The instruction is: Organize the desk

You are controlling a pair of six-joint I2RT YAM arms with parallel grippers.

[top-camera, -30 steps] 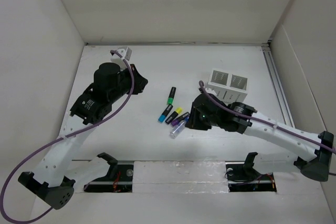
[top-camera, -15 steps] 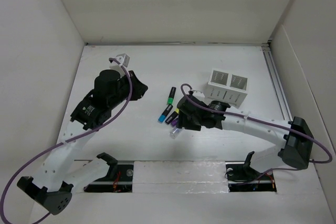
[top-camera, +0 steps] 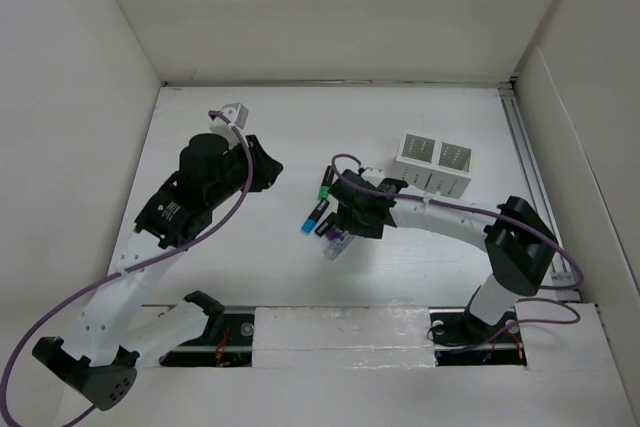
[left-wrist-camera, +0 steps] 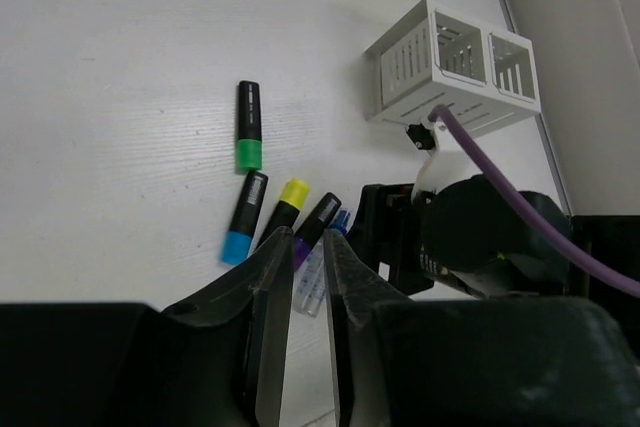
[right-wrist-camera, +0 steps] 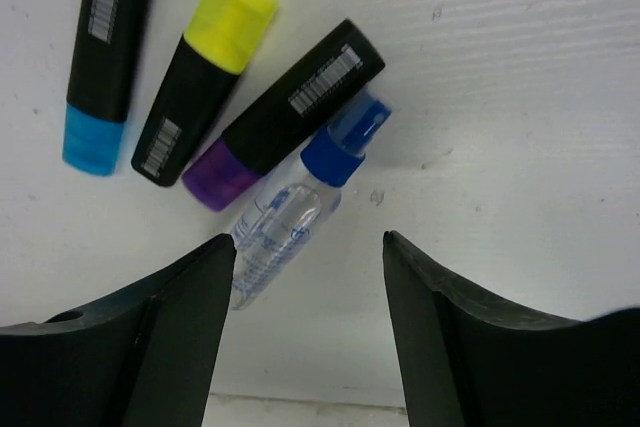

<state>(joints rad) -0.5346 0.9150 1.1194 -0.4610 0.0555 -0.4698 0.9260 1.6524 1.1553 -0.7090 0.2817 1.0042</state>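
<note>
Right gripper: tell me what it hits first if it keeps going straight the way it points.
Probably the small clear spray bottle with the blue cap, lying between the open right gripper fingers' line; depth is unclear, so it could meet the desk beside it.

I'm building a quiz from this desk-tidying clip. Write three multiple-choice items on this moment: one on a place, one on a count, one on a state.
1. Where is the right gripper?
A. Over the clear spray bottle
B. Inside the white pen holder
C. By the left wall

2. How many highlighters lie on the desk?
A. Two
B. Four
C. Six

3. How is the right gripper?
A. Shut on a highlighter
B. Open, holding nothing
C. Shut on the bottle

Key:
1 A, the right wrist view shows the bottle between the fingers.
2 B: green, blue, yellow, purple.
3 B, the fingers stand spread apart and touch nothing.
</note>
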